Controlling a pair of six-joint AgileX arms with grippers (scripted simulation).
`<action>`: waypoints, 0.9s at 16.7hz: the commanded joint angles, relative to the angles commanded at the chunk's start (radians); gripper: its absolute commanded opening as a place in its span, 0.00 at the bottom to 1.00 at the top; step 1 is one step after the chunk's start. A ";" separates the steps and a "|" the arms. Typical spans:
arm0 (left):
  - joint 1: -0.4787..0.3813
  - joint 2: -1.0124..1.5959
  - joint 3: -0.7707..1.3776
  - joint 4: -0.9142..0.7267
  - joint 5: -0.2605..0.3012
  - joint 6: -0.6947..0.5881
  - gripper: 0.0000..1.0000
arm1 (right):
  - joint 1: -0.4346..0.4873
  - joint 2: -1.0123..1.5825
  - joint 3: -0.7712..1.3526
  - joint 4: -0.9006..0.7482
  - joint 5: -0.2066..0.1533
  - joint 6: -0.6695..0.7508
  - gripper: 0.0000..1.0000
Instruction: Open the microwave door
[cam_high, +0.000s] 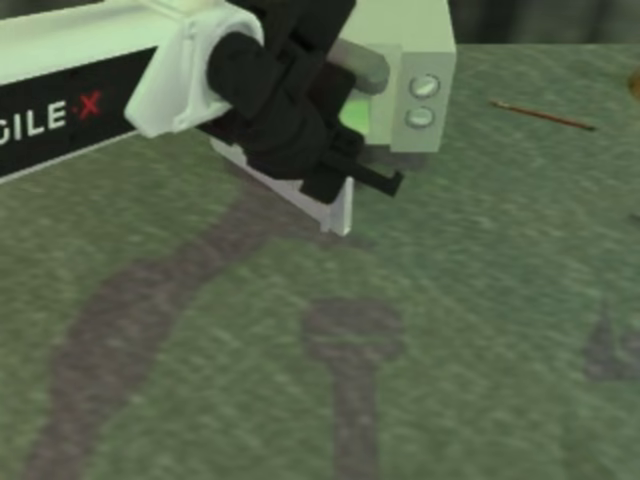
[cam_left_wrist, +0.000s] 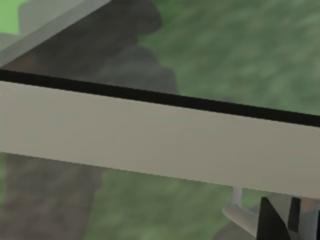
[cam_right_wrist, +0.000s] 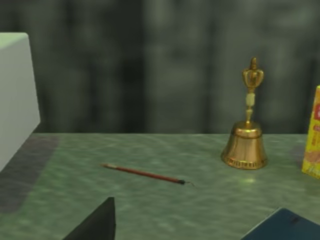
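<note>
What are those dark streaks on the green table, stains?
Top view: probably shadows on the table, one trailing down from beneath the left gripper, another a round-headed shape lower down. Right wrist view: the microwave darkens the table beside it.

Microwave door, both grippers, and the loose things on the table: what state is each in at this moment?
microwave door: swung partly open.
microwave: upright, cavity exposed.
left gripper: at the door's free edge.
right gripper: low over the table, away from the microwave.
gold bell: upright.
red brush: lying flat.
</note>
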 joint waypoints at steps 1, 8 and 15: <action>0.000 0.000 0.000 0.000 0.000 0.000 0.00 | 0.000 0.000 0.000 0.000 0.000 0.000 1.00; 0.000 -0.005 -0.011 0.000 0.015 0.010 0.00 | 0.000 0.000 0.000 0.000 0.000 0.000 1.00; 0.042 -0.064 -0.080 0.013 0.075 0.129 0.00 | 0.000 0.000 0.000 0.000 0.000 0.000 1.00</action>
